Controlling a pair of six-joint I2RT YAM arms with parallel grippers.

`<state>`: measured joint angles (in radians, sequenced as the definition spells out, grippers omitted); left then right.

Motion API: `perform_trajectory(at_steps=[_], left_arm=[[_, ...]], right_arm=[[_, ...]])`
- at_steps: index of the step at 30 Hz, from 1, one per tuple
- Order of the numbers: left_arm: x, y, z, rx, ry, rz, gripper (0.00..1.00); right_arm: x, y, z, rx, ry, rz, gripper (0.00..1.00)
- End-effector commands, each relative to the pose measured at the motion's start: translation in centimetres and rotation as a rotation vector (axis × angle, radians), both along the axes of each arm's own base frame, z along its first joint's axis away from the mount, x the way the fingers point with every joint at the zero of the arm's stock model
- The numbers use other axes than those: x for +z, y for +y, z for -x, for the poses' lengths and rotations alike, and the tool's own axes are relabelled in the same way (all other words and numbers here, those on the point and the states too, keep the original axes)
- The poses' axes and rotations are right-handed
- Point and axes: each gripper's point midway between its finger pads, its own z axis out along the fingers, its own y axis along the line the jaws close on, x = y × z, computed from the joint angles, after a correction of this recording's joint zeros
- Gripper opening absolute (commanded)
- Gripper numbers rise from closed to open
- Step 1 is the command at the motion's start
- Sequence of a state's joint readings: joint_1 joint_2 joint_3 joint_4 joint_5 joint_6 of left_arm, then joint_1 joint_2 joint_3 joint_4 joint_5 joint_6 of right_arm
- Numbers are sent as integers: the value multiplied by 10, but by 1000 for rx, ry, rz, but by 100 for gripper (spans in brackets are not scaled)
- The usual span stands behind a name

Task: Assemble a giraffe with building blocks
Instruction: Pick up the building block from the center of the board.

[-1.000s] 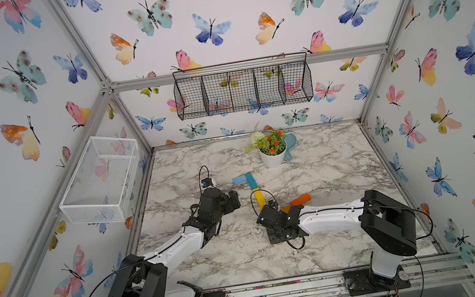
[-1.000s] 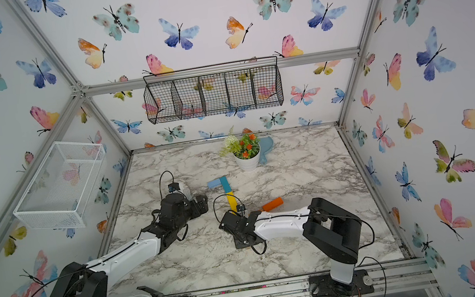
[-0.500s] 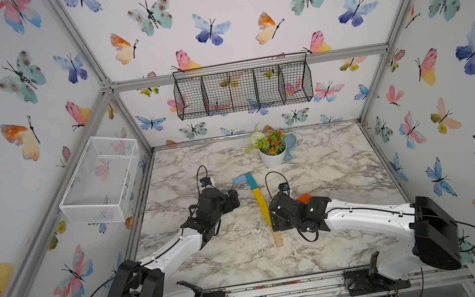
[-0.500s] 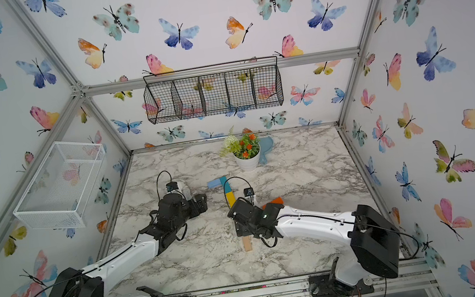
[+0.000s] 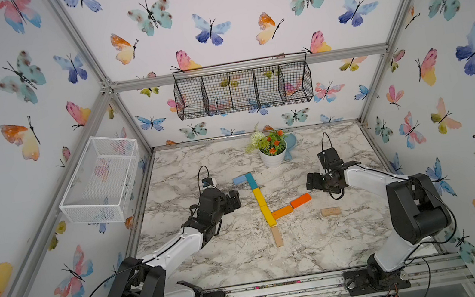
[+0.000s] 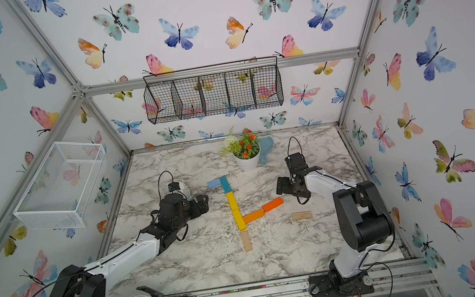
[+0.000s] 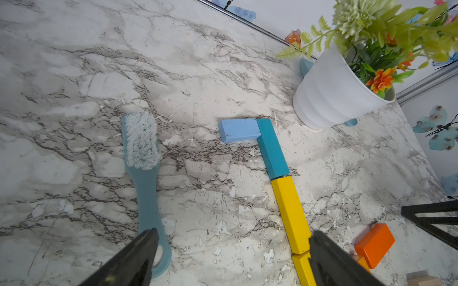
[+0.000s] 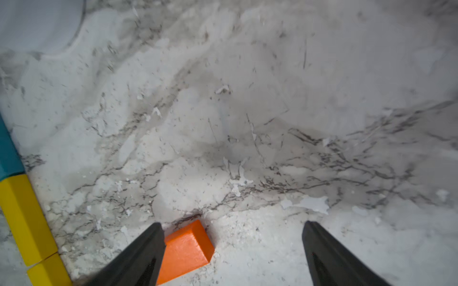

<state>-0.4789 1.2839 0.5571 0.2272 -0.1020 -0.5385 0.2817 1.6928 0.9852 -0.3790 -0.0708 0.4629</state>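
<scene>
A: Item?
B: Spare wood block, on the tabletop right of the giraffe. I judge it light, stiff and smooth; I'd pinch its long sides.
A: Status?
B: My left end effector and right end effector: jaws apart, empty.

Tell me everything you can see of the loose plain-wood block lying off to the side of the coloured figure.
The loose plain-wood block is a small rectangular bar of pale, unpainted wood. It lies flat on the marble table, clearly apart from the nearer orange bar, and touches only the tabletop. Nothing holds it. Both top views show it whole, and the left wrist view catches only a corner of it. Any fine surface detail is too small to tell.
</scene>
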Motion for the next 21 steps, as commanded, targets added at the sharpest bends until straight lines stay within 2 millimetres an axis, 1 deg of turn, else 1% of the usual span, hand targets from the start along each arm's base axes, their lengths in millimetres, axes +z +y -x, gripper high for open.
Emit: perform_trajectory(at_steps=[1,5,9,11,14,17,21], left_arm=[[-1,-4,1,-30,-3,3,98],[1,-4,2,-31,-6,6,98],[1,-4,2,-30,-8,7,98],[0,-4,2,-30,-7,7,98],[-1,-5,2,-34,-3,10,98],[-1,-5,2,-34,0,12,98],[-1,-4,2,-29,-1,7,98]], right_arm=[[-13,10,18,62,54,-53,92],[-20,5,47,33,89,-71,92],[-20,-4,74,-10,101,-83,92],[-19,-5,87,-32,106,-108,92],[-14,-4,101,-58,103,-149,92],[-9,-2,110,-73,99,-188,92],[-6,1,120,-70,97,-220,87]])
